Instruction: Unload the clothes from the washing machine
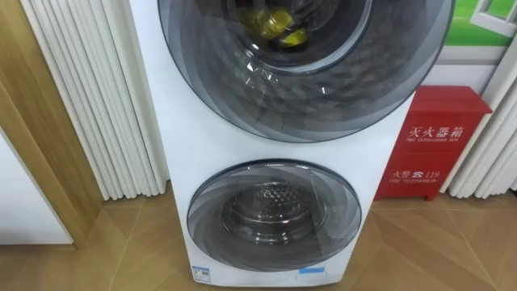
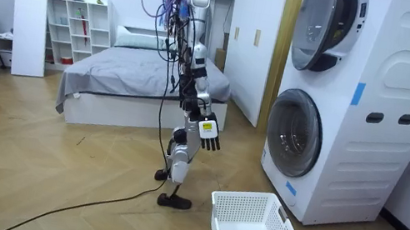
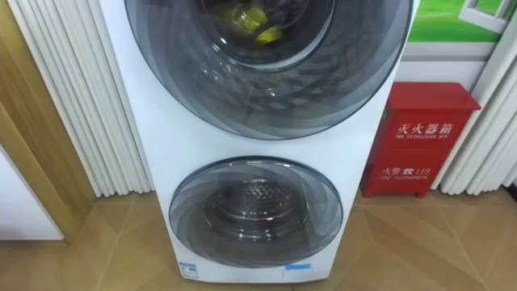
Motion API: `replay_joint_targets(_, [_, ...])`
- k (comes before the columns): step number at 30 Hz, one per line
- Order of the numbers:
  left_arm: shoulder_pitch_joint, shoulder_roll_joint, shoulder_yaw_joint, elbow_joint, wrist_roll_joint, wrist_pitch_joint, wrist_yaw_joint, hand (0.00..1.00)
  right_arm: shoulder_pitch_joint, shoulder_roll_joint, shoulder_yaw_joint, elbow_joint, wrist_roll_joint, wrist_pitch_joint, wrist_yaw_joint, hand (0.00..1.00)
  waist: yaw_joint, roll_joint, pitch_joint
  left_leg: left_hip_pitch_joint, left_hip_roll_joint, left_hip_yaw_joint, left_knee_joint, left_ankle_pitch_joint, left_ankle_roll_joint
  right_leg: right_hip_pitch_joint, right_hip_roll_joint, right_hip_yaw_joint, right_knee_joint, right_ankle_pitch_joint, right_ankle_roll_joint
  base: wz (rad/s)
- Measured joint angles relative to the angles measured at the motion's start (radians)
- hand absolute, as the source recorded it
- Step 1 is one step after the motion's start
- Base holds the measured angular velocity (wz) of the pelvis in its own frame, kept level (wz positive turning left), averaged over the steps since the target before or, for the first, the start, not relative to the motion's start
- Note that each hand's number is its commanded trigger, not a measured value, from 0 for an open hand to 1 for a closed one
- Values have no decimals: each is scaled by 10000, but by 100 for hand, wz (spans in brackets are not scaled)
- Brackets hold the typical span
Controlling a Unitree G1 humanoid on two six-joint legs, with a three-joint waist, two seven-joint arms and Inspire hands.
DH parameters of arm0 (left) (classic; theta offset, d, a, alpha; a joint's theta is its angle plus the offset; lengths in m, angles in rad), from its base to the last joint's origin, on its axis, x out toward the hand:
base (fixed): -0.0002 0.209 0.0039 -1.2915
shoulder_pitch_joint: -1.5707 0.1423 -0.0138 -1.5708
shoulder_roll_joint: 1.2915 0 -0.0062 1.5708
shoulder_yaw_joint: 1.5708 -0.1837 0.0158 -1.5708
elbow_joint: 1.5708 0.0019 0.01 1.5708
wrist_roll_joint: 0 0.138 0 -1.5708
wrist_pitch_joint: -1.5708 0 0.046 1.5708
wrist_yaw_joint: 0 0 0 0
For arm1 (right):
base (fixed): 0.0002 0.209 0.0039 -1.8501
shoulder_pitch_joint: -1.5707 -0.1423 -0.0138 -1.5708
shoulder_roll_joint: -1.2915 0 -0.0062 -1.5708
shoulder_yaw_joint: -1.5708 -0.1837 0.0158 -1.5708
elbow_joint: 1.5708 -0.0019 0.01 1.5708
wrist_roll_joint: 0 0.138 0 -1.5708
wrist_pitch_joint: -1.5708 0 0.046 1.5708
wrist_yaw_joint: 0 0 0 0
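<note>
- Build: a slim, narrow frame of silver-grey and white shells joined by dark segments.
- Head: dark, mostly cut off by the top edge of the room view.
- Cables: a bundle of purple and dark leads rises from the shoulders and out of the top of the room view; one dark cable trails away from the foot.
- Right hand (image 2: pixel 210 131): pale back bearing a small white tag with a yellowish mark; dark fingers (image 2: pixel 213 143).
- Legs: pale thigh and shin covers above a dark, flat foot.

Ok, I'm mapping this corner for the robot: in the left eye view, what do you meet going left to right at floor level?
wooden panel → white slats → washing machine → red cabinet → more white slats
</note>
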Motion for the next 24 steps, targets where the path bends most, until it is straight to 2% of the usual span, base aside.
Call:
replay_joint_targets(10, [-89, -2, -10, 3, 0, -124, 212, 0, -7, -5, -12, 10, 100, -7, -13, 0, -19, 22, 8, -5, 3, -7, -27, -1, -1, -5, 4, -1, 9, 0, 0, 0])
replay_joint_targets(13, [-75, -4, -15, 2, -6, -124, 211, 0, 1, -1, -34, 59, 436, 1, -143, 0, -18, 99, -14, 22, 8, -30, -137, -1, -1, -10, 18, 3, 7, 0, 0, 0])
replay_joint_targets(16, [-58, -6, -5, 3, -131, -131, 191, 0, 7, 26, -247, 59, 443, 3, -316, 0, -26, 98, 14, 34, 5, -10, -141, -1, 0, 25, 15, 27, 15, 0, 0, 0])
replay_joint_targets(19, [-80, -14, 24, -21, -220, -177, 129, 0, 54, 35, -701, -18, 556, 39, -654, 0, -25, 98, 12, 31, 4, -10, -140, -1, -1, 15, 9, 15, 21, 0, 0, 0])
replay_joint_targets(21, [-111, 5, 82, -52, -592, -277, 48, 0, 63, -21, -1326, -543, 990, 153, -1023, 0, -62, 73, 40, 39, 0, 6, -137, 0, 0, 28, 2, 4, 21, -1, 2, 0])
replay_joint_targets(24, [-112, 20, 399, -55, -562, -367, -60, 0, -129, -95, -2300, -1606, 1225, 216, -1567, 0, -102, 16, 62, 127, -3, 98, -143, 1, 1, -12, 10, 105, 29, -9, 10, -7])
